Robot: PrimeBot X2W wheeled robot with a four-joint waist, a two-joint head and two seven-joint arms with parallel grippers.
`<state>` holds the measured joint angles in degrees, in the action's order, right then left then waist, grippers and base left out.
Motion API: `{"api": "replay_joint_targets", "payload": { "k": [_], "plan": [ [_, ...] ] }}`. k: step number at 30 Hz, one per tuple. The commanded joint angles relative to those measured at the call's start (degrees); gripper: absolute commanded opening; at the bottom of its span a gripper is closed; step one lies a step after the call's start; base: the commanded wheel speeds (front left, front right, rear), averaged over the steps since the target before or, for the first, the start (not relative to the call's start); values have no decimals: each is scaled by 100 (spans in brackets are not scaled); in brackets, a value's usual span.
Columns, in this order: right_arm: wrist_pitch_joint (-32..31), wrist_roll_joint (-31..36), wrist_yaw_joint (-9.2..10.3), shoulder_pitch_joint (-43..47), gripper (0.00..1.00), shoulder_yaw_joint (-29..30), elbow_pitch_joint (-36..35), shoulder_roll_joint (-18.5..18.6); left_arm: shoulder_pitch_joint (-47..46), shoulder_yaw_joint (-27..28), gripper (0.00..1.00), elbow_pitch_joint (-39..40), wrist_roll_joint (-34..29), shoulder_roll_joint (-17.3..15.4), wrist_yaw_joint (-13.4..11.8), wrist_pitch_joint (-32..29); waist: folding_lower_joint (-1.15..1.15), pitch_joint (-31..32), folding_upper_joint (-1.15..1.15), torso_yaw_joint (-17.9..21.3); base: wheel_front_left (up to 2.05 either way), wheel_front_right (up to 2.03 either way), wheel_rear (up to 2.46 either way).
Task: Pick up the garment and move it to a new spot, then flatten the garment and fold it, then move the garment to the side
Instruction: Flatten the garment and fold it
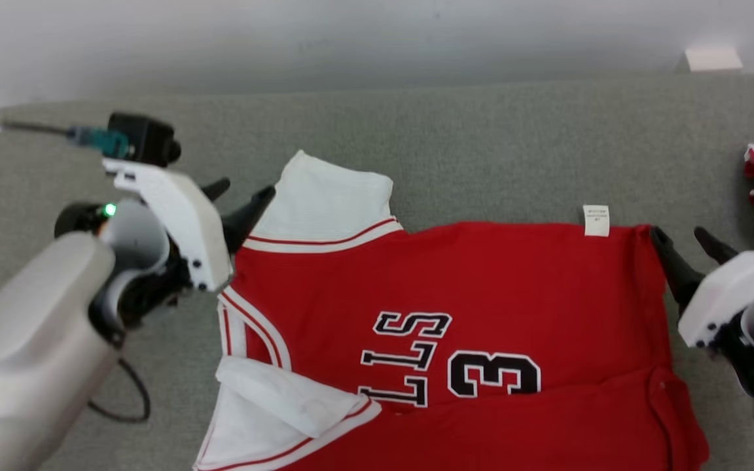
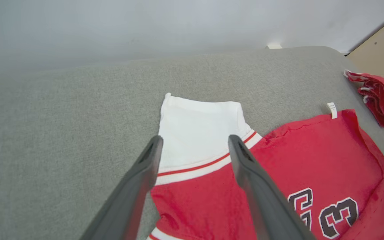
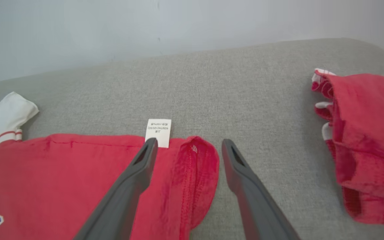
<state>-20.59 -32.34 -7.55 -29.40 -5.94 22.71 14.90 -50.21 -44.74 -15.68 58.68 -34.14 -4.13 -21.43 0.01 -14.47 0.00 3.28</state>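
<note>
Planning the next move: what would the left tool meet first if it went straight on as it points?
Probably the white sleeve of the jersey, lying just ahead of the left tool; depth is unclear.

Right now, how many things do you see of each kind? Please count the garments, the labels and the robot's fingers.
Garments: 2 (red jersey, crumpled red garment)
White care label: 1, on the jersey's edge
Dark fingers: 4 (two on the left gripper, two on the right gripper, both pairs spread)
Total: 7
</note>
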Motion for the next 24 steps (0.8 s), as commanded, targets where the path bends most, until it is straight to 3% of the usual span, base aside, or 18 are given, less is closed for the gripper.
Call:
{"api": "replay_joint_targets", "payload": {
  "k": [1, 12, 22, 23, 24],
  "plan": [
    [32, -6, 14, -157, 100, -62, 123, 51, -149, -15, 100, -126, -43, 50, 54, -68, -1, -282, 0, 67, 0, 0, 0],
    [220, -375, 14, -1381, 100, -1063, 1604, 30, -1575, -375, 100, -1971, -333, 658, 709, -622, -1, -946, 0, 294, 0, 0, 0],
    [427, -1128, 15, -1598, 100, -2030, 1607, 54, -2178, -672, 100, -3173, -669, 754, 988, -677, -1, -1251, 0, 697, 0, 0, 0],
    [428, -1201, 15, -1610, 96, -2141, 1602, 49, -2207, -710, 100, -3266, -673, 764, 1010, -713, -1, -1269, 0, 726, 0, 0, 0],
    [438, -1262, 15, -1628, 85, -2237, 1606, 56, -2246, -725, 100, -3348, -645, 784, 1045, -729, -1, -1281, 0, 751, 0, 0, 0]
  ]
}}
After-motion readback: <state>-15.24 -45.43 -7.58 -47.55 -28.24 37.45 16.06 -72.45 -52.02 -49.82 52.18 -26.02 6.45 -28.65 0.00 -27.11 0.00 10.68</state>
